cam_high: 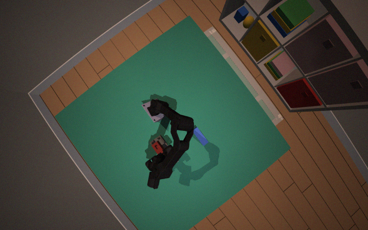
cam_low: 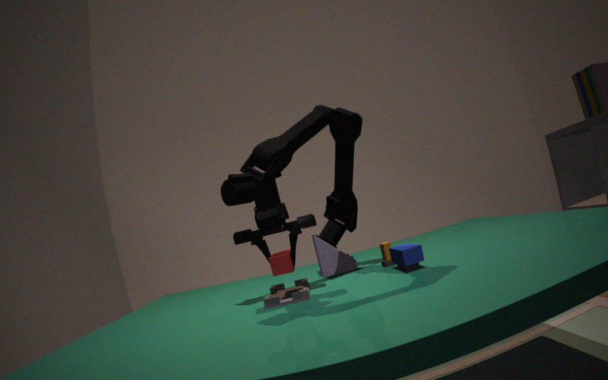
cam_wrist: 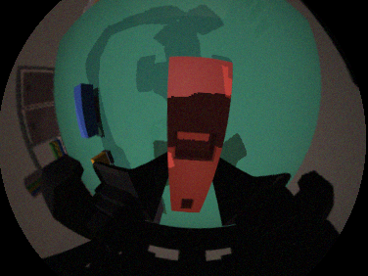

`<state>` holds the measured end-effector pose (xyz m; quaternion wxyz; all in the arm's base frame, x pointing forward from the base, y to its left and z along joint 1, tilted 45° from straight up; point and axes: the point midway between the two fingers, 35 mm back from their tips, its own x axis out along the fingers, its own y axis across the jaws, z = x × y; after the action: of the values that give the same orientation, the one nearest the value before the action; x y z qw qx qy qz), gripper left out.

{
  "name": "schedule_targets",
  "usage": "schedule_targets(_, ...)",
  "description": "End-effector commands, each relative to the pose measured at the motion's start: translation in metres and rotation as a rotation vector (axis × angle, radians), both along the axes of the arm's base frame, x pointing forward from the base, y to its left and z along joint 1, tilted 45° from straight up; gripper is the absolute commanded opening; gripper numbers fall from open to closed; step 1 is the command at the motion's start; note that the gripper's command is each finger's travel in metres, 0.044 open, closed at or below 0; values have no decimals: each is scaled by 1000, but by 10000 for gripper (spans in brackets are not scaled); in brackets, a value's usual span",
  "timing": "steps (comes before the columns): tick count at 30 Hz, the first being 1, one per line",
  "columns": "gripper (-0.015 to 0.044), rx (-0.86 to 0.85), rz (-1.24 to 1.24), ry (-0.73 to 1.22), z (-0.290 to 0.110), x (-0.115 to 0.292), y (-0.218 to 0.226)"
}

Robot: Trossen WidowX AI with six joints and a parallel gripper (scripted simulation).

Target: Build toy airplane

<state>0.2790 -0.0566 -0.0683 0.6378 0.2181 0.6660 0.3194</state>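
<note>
A: Exterior view first: the claw point(cam_low: 280, 256) hangs point-down from the arm point(cam_low: 313, 129) and is clamped on the red fuselage point(cam_low: 281, 263), one finger point(cam_low: 261, 247) on each side of it.

B: So the fuselage is off the mat?

A: Yes, in the air, with open space under it. The jig point(cam_low: 286, 294) sits on the green mat point(cam_low: 470, 286) right below, at about six o'clock from the fuselage, and the two are apart.

B: What does the wrist view give you?

A: The fuselage point(cam_wrist: 196, 144) fills the middle as a long red bar running from twelve to six o'clock, with a dark socket near its lower end. The black claw body frames it on both sides. I can't make out the jig there.

B: And from the top?

A: The fuselage point(cam_high: 156, 146) shows as a red patch over the grey jig point(cam_high: 162, 140), partly hidden by the arm point(cam_high: 176, 140).

B: The other parts?

A: In the exterior view the blue wing point(cam_low: 406, 255) rests on the mat at about three o'clock from the claw, well apart from it, with the small yellow fin point(cam_low: 385, 252) just beside it at nine o'clock. From the top the wing point(cam_high: 200, 136) peeks out past the arm at about two o'clock from the fuselage. The arm's grey base plate point(cam_low: 332, 259) stands off to one side of the claw and those two parts.
</note>
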Motion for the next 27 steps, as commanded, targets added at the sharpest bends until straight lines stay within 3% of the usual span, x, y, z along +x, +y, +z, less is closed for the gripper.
schedule_targets(1, 197, -5, 6, -1, -1, -1, -1)
schedule_targets(27, 197, -3, 6, -1, -29, -5, 25)
